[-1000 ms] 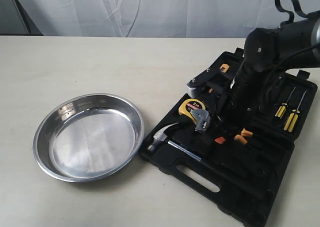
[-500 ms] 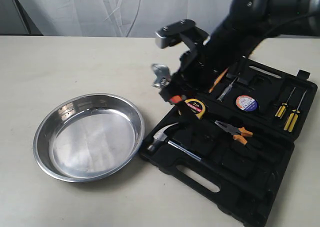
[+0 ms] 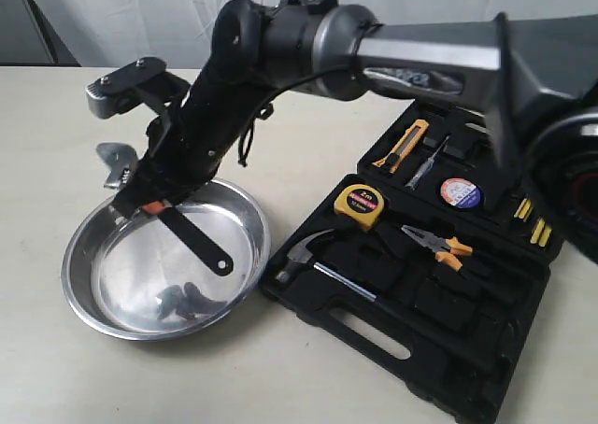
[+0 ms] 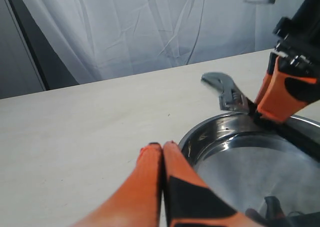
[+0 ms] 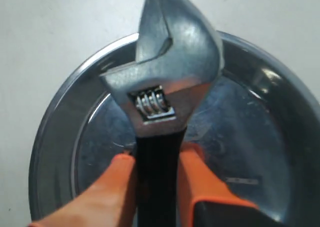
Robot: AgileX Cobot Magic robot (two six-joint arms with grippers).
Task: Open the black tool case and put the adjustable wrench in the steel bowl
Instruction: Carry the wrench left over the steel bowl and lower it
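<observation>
The black tool case (image 3: 448, 326) lies open at the right of the exterior view. My right gripper (image 3: 149, 203) has reached across to the left and is shut on the black handle of the adjustable wrench (image 3: 201, 242). The wrench hangs tilted over the steel bowl (image 3: 73, 261), with its silver head past the bowl's far-left rim. In the right wrist view the wrench (image 5: 165, 87) sits between the orange fingers of the right gripper (image 5: 157, 159), above the bowl (image 5: 260, 132). My left gripper (image 4: 162, 144) is shut and empty beside the bowl's rim (image 4: 200, 134), and that view also shows the wrench (image 4: 225, 89).
Inside the case lie a claw hammer (image 3: 318, 256), a yellow tape measure (image 3: 360, 200), orange-handled pliers (image 3: 434, 242), a utility knife (image 3: 402, 144), a tape roll (image 3: 461, 192) and yellow screwdrivers (image 3: 533, 223). The right arm spans the table above the case. A white curtain hangs behind.
The right arm lifted the wrench out of the case and swung left with it, from above the case to over the bowl. Bowl and case stayed put.
</observation>
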